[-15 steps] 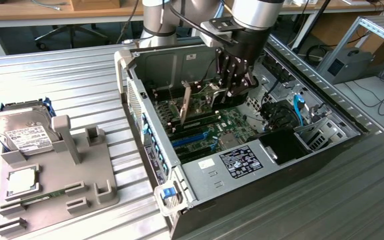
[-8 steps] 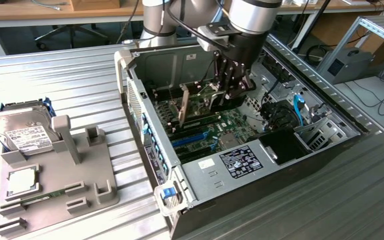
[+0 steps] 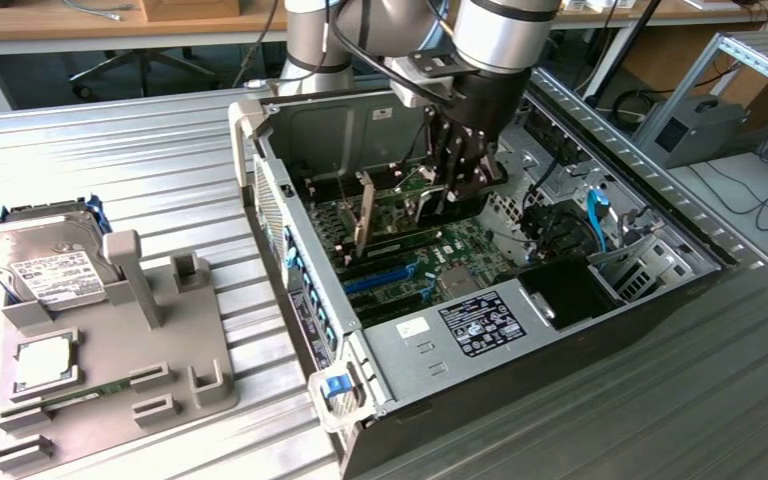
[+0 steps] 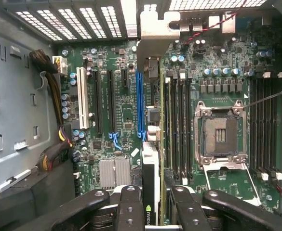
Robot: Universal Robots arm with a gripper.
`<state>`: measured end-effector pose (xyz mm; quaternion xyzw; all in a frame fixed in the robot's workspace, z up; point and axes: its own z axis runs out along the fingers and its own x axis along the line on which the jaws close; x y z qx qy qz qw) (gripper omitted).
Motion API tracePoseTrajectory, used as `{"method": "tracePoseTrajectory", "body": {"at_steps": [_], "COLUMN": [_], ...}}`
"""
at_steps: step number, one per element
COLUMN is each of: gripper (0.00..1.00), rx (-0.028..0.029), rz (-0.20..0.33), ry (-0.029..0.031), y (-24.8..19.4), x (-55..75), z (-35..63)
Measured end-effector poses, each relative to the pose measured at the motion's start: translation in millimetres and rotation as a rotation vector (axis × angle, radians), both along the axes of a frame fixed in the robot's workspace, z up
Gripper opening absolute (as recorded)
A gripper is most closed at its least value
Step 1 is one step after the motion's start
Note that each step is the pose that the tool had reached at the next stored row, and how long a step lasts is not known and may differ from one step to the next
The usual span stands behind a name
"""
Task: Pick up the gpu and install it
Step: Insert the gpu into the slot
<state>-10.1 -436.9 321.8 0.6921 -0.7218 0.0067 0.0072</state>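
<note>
My gripper [image 3: 462, 200] reaches down into the open computer case [image 3: 398, 345], over the motherboard [image 3: 471, 260]. It is shut on the gpu [image 3: 404, 242], a thin black card held upright on its edge. In the wrist view the gpu [image 4: 150, 163] shows edge-on between my two fingers [image 4: 131, 207], and my gripper [image 4: 155, 204] clamps its near end. The card's silver bracket [image 4: 153, 29] sits short of the case's rear slot openings. The card stands just beside the long blue slot [image 4: 141, 96]. I cannot tell whether it is seated in a slot.
A grey fixture [image 3: 117, 370] at the exterior view's left holds a silver hard drive [image 3: 44, 262], a processor chip [image 3: 44, 365] and a green memory stick [image 3: 84, 393]. Inside the case are the processor socket [image 4: 220, 134], memory slots [image 4: 263, 130] and a cable bundle [image 4: 54, 96].
</note>
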Motion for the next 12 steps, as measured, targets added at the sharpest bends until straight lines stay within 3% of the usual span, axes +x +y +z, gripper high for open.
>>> {"method": "tracePoseTrajectory", "body": {"at_steps": [12], "gripper": [0.27], "rx": [0.0000], "rz": [0.000], "ry": [0.0000], "y": [0.0], "x": [-0.2], "z": [-0.4]}}
